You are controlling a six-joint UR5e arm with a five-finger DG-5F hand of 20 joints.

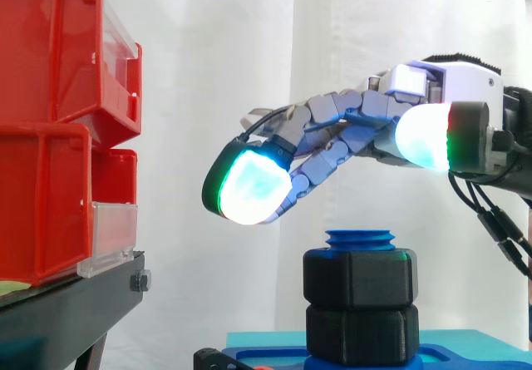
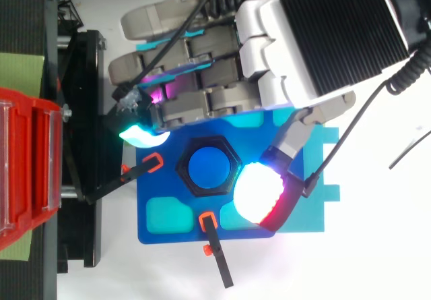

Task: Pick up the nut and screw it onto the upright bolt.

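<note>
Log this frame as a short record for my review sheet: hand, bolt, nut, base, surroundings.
hand: open, holding nothing, above the bolt with a gap
bolt: blue, upright, tip showing above the nut
nut: black, six-sided, on the bolt, sitting on a second black six-sided piece
base plate: blue, with black clamps at its edges
bins: red, stacked on a black stand

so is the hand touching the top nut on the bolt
Apart. Side view shows white curtain between the hand and the top nut beneath it.
</note>
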